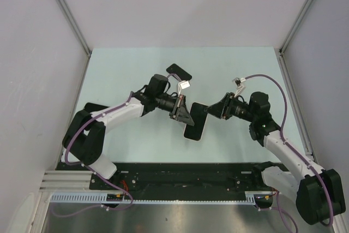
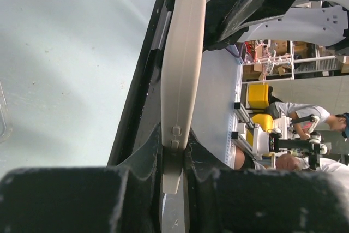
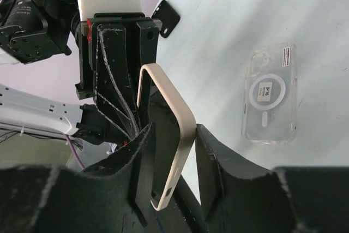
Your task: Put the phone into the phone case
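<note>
left gripper [image 2: 174, 154]: fingers clamped on one end of the phone [image 2: 182, 69], whose beige side rail runs away from the wrist camera between the two pads. right gripper [image 3: 172, 159]: its fingers [image 3: 210, 173] stand on either side of the opposite end of the phone [image 3: 182, 118], one by the dark face, the other by the beige rail; whether they press on it or stand just off it cannot be told.

in the top view the phone [image 1: 195, 124] shows as a dark slab at the middle of the table [image 1: 125, 75], held between the left gripper [image 1: 181, 114] on its left and the right gripper [image 1: 214, 108] on its right, the two arms reaching inward from the near edge.

the phone case [image 3: 270, 95], clear with a round ring on its back, lies flat on the table, apart from the phone and from both grippers; the phone is not in it. its place in the top view cannot be made out.

a small black plate [image 1: 179, 72] lies on the table farther back, beyond the left gripper.
</note>
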`<state>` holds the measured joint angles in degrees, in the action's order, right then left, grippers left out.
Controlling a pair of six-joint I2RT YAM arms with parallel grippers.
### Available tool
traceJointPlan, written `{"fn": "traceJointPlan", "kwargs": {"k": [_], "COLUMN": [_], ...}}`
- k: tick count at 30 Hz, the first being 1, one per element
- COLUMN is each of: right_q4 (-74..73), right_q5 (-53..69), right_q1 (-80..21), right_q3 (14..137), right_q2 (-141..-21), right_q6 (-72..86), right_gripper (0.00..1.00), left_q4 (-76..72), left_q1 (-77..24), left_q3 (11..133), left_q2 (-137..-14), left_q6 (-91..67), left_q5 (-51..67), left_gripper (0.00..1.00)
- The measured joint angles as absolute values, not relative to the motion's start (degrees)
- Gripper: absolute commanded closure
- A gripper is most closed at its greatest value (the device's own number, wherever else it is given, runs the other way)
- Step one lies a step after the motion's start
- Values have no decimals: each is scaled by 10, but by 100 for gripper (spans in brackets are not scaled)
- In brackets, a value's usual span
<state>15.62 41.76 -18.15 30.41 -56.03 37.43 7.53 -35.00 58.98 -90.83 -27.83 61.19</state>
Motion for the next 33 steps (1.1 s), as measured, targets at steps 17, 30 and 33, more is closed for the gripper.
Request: {"fn": "traceJointPlan", "kwargs": {"k": [17, 30, 33], "right_q4": [152, 179, 183], "right_q5": [444, 427, 422], "right_q1": [-198, -214, -214], "right_q3": [313, 311, 311], "right_q2": [-600, -629, -633], "right_q6": [393, 417, 427], "right_gripper": [44, 100, 100], "left_q4": [27, -54, -48], "left_q1": [-328, -325, -321], "left_q3": [566, 531, 531], "left_q2": [-873, -868, -869], "left_q6": [-361, -426, -426], "left_q5": [555, 558, 553], "left_gripper": [100, 100, 100]}}
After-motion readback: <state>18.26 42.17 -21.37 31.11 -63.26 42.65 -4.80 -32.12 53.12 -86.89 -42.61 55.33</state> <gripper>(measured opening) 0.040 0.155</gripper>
